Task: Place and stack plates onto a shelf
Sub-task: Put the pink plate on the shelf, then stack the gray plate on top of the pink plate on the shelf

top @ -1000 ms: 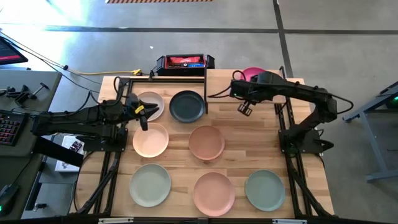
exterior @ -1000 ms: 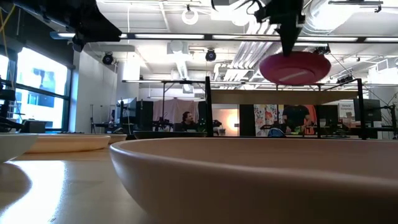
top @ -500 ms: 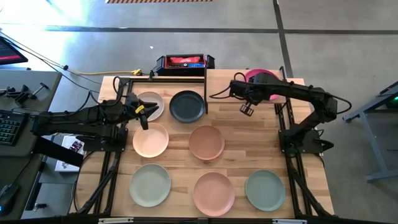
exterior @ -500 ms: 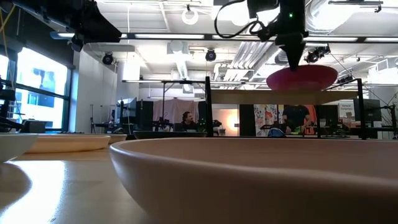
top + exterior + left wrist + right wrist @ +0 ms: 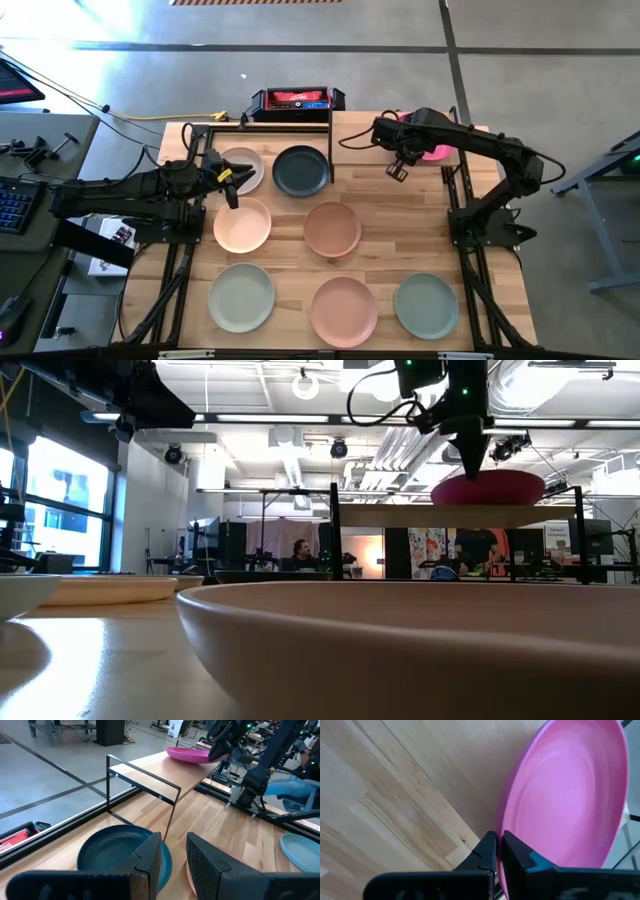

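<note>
The right tool (image 5: pixel 418 133) is clenched on the rim of the magenta plate (image 5: pixel 433 152), which sits at the right end of the shelf (image 5: pixel 365 135), a light-wood panel on thin black posts along the far edge of the tabletop (image 5: pixel 390 225). In the low view the magenta plate (image 5: pixel 488 488) appears to rest level on the shelf panel (image 5: pixel 400 515), with the right tool (image 5: pixel 470 455) coming down onto its rim from above. In the right wrist view the two dark fingers (image 5: pixel 490 851) pinch the plate edge (image 5: pixel 560 800) over the pale wood. The left tool (image 5: pixel 226 178) hovers over the near edge of the cream plate (image 5: pixel 243 167), at the left side of the tabletop; its fingers (image 5: pixel 150 862) stand slightly apart and hold nothing. The dark slate plate (image 5: pixel 300 171) lies on the tabletop just right of the cream plate, just left of the shelf frame. The peach plate (image 5: pixel 242 225) and the tan plate (image 5: pixel 332 229) lie in the middle row. The pale green plate (image 5: pixel 241 297), the salmon plate (image 5: pixel 344 311) and the sage plate (image 5: pixel 426 306) lie in the near row, each apart from its neighbours. A black and red tool case (image 5: pixel 297 101) sits just beyond the far edge of the tabletop.
</note>
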`<state>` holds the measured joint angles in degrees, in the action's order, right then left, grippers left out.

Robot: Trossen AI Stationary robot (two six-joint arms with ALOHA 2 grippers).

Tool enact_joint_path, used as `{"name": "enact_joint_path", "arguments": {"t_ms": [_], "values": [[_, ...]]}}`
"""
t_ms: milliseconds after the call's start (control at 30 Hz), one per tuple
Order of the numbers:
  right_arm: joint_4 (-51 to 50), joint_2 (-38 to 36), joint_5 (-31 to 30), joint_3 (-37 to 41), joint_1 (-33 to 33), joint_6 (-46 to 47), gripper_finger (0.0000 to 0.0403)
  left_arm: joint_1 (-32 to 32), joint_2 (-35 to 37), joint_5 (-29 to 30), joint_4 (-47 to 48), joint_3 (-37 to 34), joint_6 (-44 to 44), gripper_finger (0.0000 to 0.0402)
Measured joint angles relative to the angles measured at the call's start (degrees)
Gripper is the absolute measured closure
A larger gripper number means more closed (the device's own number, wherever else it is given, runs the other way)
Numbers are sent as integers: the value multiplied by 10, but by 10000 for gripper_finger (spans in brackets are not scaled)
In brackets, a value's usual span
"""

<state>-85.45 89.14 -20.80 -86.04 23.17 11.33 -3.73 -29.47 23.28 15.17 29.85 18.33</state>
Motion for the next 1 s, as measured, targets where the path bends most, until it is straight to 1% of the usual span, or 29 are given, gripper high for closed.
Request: {"name": "enact_joint_path", "arguments": {"t_ms": [267, 400, 567, 633, 733, 867, 1000], "values": [[0, 0, 6, 0, 17, -13, 402, 0, 0, 0, 0, 0, 0, 322], [0, 0, 27, 0, 22, -13, 402, 0, 0, 0, 0, 0, 0, 322], [0, 0, 31, 0, 23, -13, 400, 0, 0, 0, 0, 0, 0, 322], [0, 0, 34, 0, 23, -13, 390, 0, 0, 0, 0, 0, 1, 322], [0, 0, 34, 0, 23, -13, 362, 0, 0, 0, 0, 0, 1, 322], [-1, 0, 2, 0, 23, -13, 323, 0, 0, 0, 0, 0, 0, 322], [-4, 0, 0, 0, 23, -13, 305, 0, 0, 0, 0, 0, 0, 322]]}}
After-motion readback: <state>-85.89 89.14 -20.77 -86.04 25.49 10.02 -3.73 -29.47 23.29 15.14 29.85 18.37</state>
